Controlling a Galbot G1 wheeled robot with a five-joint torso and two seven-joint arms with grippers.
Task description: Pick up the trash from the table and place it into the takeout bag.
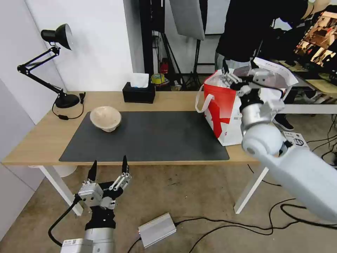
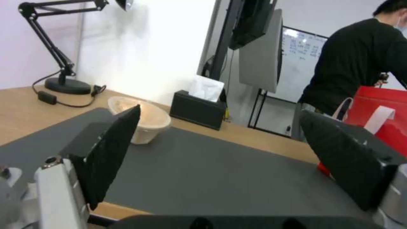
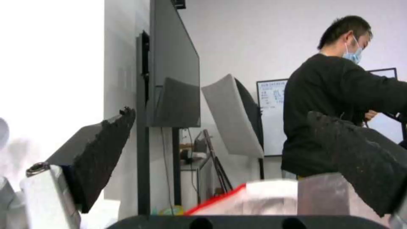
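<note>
A beige pulp bowl (image 1: 105, 118) (image 2: 146, 122), a piece of trash, stands upright at the far left of the dark mat (image 1: 147, 137) on the light-wood table (image 1: 42, 137). The takeout bag (image 1: 224, 109), white with red panels, stands open at the table's right end. My right gripper (image 1: 238, 66) (image 3: 221, 114) hovers open over the bag's mouth with nothing between its fingers; the bag's foil rim (image 3: 263, 197) lies just beneath it. Above and in front of the table's front edge, my left gripper (image 1: 108, 165) (image 2: 220, 114) is open and holds nothing, pointing toward the bowl.
A black tissue box (image 1: 138, 92) sits at the table's back edge and a black desk lamp (image 1: 59, 70) at the back left. On the floor lie a grey power brick (image 1: 157, 230) and cables. The mat's middle is bare.
</note>
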